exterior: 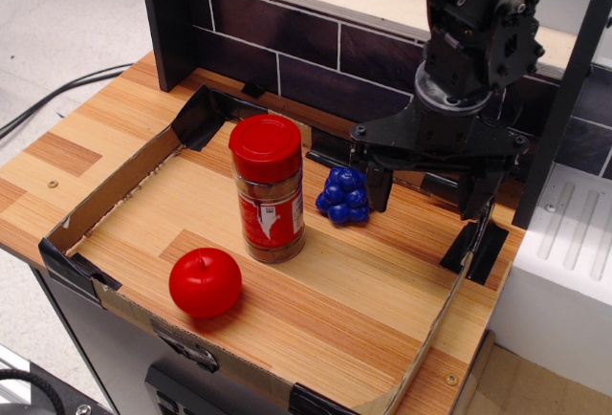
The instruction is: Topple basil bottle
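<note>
The basil bottle [269, 188] stands upright near the middle of the wooden board. It is a clear jar with a wide red lid, a red-and-white label and brownish contents. My gripper [429, 193] hangs to its right, above the board's back right part. Its two black fingers [379, 188] point down and stand wide apart, with nothing between them. The gripper is apart from the bottle, about a bottle's width of gap plus a blue object lying between them.
A red apple [205, 282] sits in front of the bottle, to its left. A blue grape bunch [344, 196] lies between the bottle and my nearer finger. A low cardboard rim [115, 207] edges the board. A dark tiled wall [287, 52] stands behind, a white block [564, 272] at the right.
</note>
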You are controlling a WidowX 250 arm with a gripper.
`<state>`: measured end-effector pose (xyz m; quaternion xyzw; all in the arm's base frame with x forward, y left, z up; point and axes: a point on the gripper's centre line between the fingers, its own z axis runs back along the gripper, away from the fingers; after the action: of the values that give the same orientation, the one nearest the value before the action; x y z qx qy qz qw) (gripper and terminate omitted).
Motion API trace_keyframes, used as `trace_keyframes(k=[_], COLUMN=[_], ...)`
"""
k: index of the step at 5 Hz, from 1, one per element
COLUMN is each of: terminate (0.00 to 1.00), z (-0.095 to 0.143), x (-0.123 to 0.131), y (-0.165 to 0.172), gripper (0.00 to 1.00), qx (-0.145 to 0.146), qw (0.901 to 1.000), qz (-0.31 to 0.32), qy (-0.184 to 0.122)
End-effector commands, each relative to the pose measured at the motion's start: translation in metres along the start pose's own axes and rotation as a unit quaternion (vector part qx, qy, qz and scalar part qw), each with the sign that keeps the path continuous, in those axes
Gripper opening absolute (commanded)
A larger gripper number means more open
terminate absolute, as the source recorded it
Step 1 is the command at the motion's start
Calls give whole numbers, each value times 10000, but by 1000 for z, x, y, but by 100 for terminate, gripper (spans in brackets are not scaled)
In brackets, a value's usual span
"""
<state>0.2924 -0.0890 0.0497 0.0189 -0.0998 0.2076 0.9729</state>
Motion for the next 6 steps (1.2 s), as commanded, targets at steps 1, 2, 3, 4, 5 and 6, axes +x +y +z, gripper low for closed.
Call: trace_keyframes(k=[1,2,3,4,5,6], terminate=[0,0,0,0,0,0], z=[0,10,20,28,32,39], x=[0,-14,-23,-25,-29,-32], y=[0,8,14,21,29,38], gripper=[100,100,100,100,100,100], qx=[0,16,19,-51,117,185], qw=[10000,9998,9989,9964,9892,9780], qz=[0,125,470,846,1459,2066], qy=[0,139,77,33,-126,-217])
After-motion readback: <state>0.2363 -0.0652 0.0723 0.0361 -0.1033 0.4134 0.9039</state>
